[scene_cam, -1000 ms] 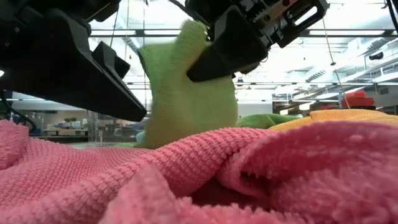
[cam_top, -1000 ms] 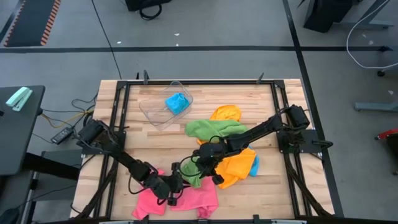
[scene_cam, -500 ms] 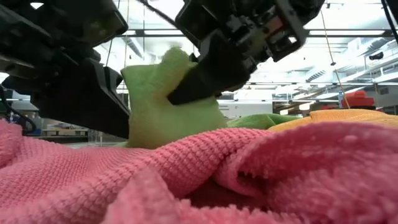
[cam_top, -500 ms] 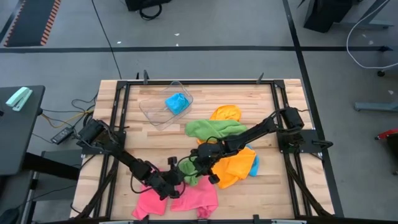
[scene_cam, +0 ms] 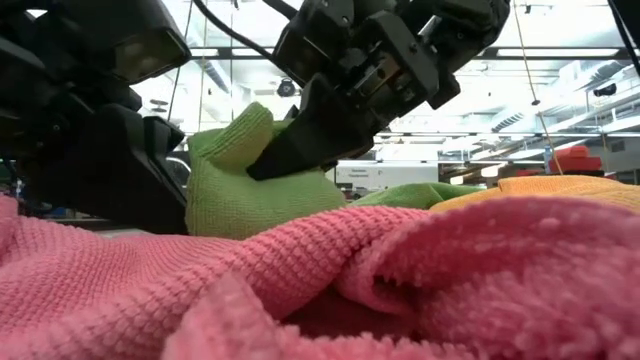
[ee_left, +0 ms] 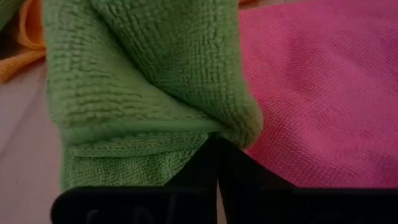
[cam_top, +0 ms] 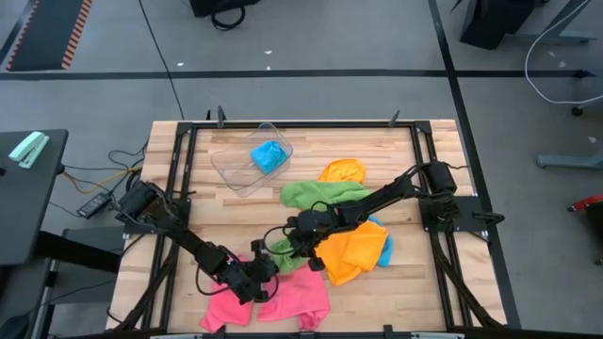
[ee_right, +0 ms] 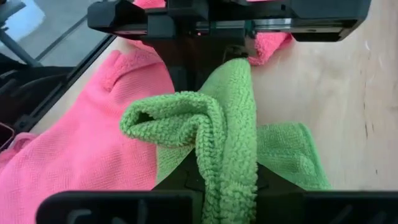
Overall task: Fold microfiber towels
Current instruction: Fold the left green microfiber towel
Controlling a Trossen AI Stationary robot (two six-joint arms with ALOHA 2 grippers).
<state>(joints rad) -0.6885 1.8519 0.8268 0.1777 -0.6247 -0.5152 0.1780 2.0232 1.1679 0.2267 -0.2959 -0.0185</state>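
Green looped-pile towel (ee_right: 230,143), bunched, both pincers pinching

arms: dark, jointed, slim | left arm (cam_top: 179,234) | right arm (cam_top: 386,195) | fingers (ee_left: 205,168): black, tapered

You see a green towel (cam_top: 280,250) bunched and lifted at one end beside the rumpled pink towel (cam_top: 283,299). An orange towel (cam_top: 350,247) lies crumpled nearby; a blue towel (cam_top: 269,155) sits balled farther back.
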